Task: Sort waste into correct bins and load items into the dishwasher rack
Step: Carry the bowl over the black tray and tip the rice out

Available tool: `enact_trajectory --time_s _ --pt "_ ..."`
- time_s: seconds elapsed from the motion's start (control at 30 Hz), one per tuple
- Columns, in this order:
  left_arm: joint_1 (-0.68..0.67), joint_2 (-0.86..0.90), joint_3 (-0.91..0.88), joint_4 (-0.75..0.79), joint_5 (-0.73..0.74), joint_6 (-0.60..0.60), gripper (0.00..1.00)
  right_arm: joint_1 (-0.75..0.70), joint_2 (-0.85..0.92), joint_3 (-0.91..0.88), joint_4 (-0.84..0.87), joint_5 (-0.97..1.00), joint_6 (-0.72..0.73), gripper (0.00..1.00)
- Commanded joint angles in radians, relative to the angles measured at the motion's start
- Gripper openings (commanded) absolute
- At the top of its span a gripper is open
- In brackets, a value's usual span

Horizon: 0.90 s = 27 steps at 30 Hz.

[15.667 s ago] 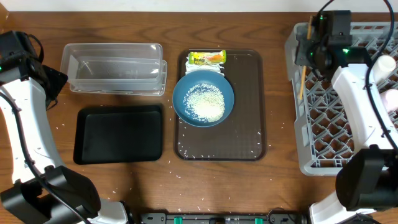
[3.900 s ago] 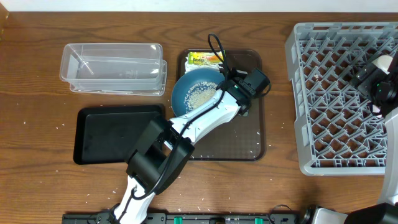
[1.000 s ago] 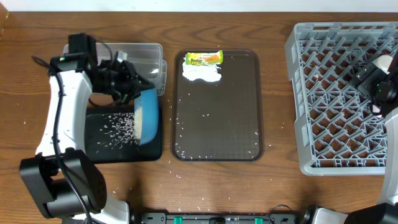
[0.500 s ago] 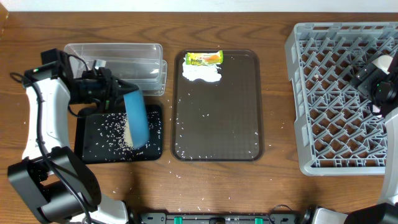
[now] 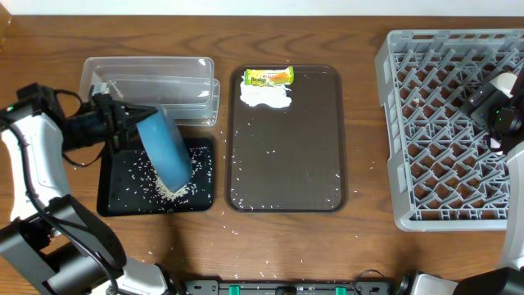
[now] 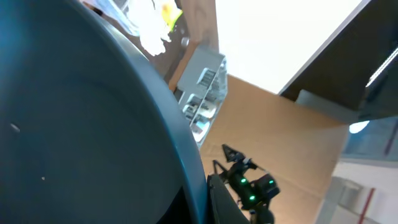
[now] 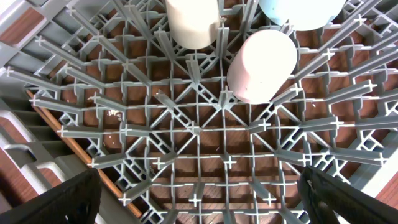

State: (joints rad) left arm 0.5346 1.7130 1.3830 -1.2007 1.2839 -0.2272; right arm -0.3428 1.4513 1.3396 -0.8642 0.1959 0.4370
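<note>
My left gripper is shut on the rim of the wide blue bowl, which is tipped on its side over the black tray. White rice lies scattered in that tray, piled under the bowl's lower edge. In the left wrist view the bowl fills the left of the picture, with one fingertip against its rim. The snack wrapper and napkin lie on the brown serving tray. My right gripper hangs open over the dishwasher rack, where a pink cup, light-blue bowl and chopsticks sit.
The clear tub stands just behind the black tray, close to the left arm. Stray rice grains dot the serving tray and the table near its front edge. A white cup stands in the rack beside the pink one.
The left arm has drawn back to the left with the bowl, which has swung to a steeper tilt. More rice now lies in the black tray. The right arm has not moved.
</note>
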Motion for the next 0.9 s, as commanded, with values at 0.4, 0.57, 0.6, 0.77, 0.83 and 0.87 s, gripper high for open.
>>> enact_trajectory --time_s 0.4,0.57,0.6,0.77,0.83,0.87 --pt "0.156 -0.014 -0.171 -0.008 0.208 0.077 0.06 -0.004 0.002 0.000 -0.001 0.013 0.011 0.99" --pt "0.163 -0.014 -0.171 -0.004 0.253 0.077 0.06 -0.004 0.002 0.000 -0.001 0.013 0.011 0.99" --pt "0.163 -0.014 -0.171 -0.002 0.252 0.078 0.06 -0.004 0.002 0.000 -0.001 0.013 0.011 0.99" --pt "0.174 -0.014 -0.170 0.080 0.250 0.089 0.06 -0.004 0.002 0.000 -0.001 0.013 0.011 0.99" --pt "0.174 -0.023 -0.170 0.024 0.251 0.138 0.06 -0.004 0.002 0.000 -0.001 0.013 0.011 0.99" --pt "0.171 -0.030 -0.170 0.000 0.255 0.176 0.06 -0.004 0.002 0.000 -0.001 0.013 0.011 0.99"
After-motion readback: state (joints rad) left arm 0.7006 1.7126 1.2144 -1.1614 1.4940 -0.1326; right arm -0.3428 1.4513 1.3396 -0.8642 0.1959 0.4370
